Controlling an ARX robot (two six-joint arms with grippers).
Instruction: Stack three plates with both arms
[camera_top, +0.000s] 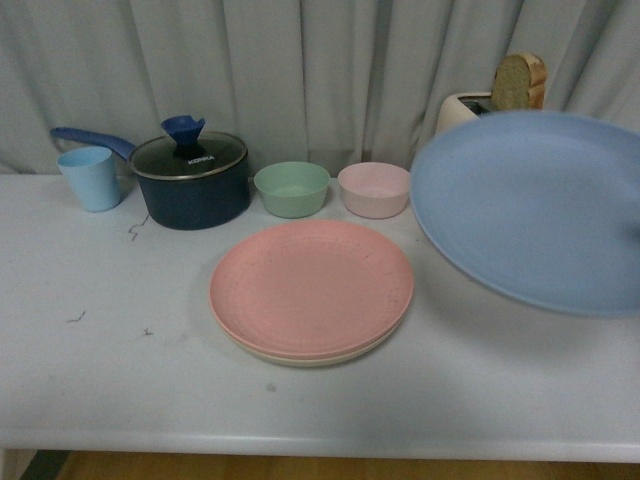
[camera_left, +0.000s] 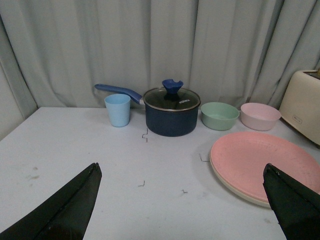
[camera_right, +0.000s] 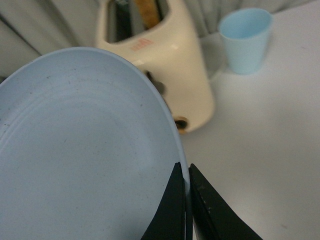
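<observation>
The pink plate (camera_top: 311, 287) lies on the beige plate (camera_top: 300, 358) at the middle of the white table (camera_top: 100, 380); both show in the left wrist view, pink plate (camera_left: 260, 162) on beige plate (camera_left: 240, 194). The light blue plate (camera_top: 535, 210) hangs tilted in the air at the right, above the table. My right gripper (camera_right: 185, 172) is shut on its rim; the plate (camera_right: 80, 150) takes up about half of that view. My left gripper (camera_left: 182, 172) is open and empty over bare table left of the stack. Neither arm shows in the front view.
At the back stand a light blue cup (camera_top: 90, 178), a dark blue lidded saucepan (camera_top: 192, 178), a green bowl (camera_top: 291, 188), a pink bowl (camera_top: 374, 189) and a cream toaster (camera_top: 465, 108) holding bread (camera_top: 518, 80). Grey curtain behind.
</observation>
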